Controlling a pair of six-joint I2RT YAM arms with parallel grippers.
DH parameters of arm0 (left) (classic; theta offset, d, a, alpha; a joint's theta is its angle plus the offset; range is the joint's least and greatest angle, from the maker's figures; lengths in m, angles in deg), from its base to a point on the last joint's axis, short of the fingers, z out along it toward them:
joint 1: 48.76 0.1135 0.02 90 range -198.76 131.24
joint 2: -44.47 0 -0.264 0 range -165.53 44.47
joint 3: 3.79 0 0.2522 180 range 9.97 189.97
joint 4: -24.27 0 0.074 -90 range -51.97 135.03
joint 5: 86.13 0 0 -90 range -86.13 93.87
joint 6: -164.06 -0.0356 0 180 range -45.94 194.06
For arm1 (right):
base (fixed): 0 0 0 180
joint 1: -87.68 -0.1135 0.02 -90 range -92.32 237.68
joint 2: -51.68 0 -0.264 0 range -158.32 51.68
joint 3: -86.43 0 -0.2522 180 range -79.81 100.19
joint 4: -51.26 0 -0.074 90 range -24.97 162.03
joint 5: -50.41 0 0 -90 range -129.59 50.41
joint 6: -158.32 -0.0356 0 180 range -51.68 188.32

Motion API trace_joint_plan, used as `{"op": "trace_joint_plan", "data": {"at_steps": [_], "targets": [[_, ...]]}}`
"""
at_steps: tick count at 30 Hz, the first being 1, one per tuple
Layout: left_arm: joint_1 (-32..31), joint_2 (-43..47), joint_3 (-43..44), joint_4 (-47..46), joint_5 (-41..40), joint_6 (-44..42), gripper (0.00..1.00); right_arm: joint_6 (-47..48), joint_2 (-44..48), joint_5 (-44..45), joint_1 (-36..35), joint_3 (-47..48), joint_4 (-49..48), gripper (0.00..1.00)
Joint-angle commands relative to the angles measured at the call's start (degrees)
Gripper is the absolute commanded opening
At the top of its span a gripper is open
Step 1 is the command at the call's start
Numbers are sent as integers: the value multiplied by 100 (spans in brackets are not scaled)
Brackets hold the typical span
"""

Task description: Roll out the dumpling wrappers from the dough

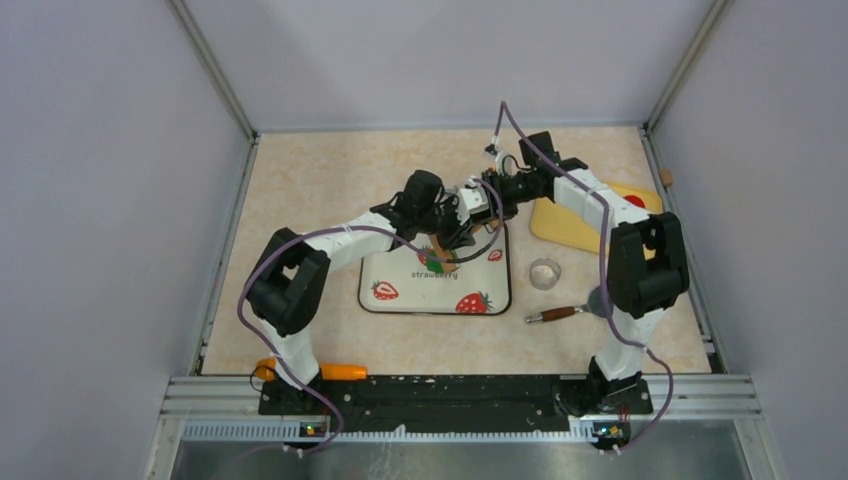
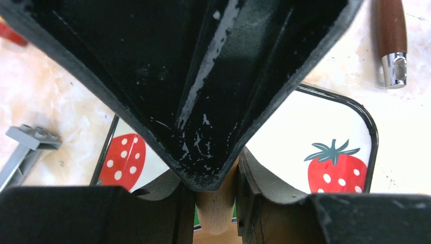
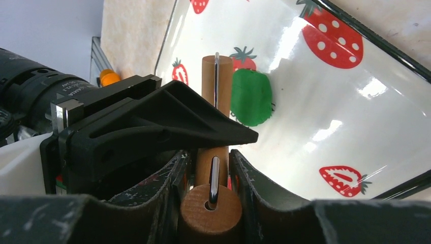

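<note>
the top view alone takes in the whole desk (image 1: 300, 200): the strawberry tray (image 1: 415, 297) at its middle, a yellow board (image 1: 565, 228) to the right of it, and both arms reaching in to meet over the tray's far edge. from above the pincers are one dark knot, and how they stand cannot be read there.

the wrist views settle it. the right wrist view shows the right pincer (image 3: 211, 178) closed narrow on the near end of a wooden roller (image 3: 207, 81), one finger against each side. the left wrist view shows the left pincer (image 2: 216, 203) gripping a short stub of the same pale wood. the black body of the right pincer fills most of that picture and hides the rest of the roller.

the dough (image 3: 250, 96), a green lump, lies on the tray just beside the roller, on its right in the right wrist view. whether it touches the wood cannot be told. the left wrist view gives only green slivers next to the stub.

a clear round cutter (image 1: 545, 272) stands on the desk near the tray's right edge, seen only from above. just in front of it lies a tool with a brown handle (image 1: 555, 314). its head is partly hidden behind the right arm. in the left wrist view the handle is cut off by the frame.
</note>
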Motion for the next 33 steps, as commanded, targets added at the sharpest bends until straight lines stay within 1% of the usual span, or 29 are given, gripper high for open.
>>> {"op": "trace_joint_plan", "data": {"at_steps": [1, 4, 9, 15, 18, 21, 24, 28, 30, 33], "targets": [[175, -140, 130, -552, -245, 429, 0, 166, -201, 138, -226, 384, -3, 0], [301, -363, 294, -451, -302, 611, 0, 138, -336, 448, -281, 560, 22, 0], [392, -696, 490, -629, -213, 1103, 0, 109, -553, 843, -306, 756, 110, 0], [392, -1358, 946, -820, 37, 1786, 0, 401, -801, 1559, -303, 852, 430, 0], [386, -1701, 1202, -809, 56, 2063, 0, 581, -917, 1900, -299, 806, 533, 0], [384, -1890, 1272, -910, 28, 2289, 0, 688, -987, 2087, -294, 751, 556, 0], [384, -1989, 1363, -932, 59, 2387, 0, 707, -1021, 2104, -292, 758, 544, 0], [377, -1987, 1590, -892, 152, 2503, 0, 714, -848, 2088, -206, 894, 576, 0], [384, -1828, 1822, -689, 210, 2499, 0, 706, -629, 1880, -160, 1031, 612, 0], [392, -1359, 1912, -444, 179, 2297, 0, 757, -254, 1276, -164, 1214, 666, 0]]}}
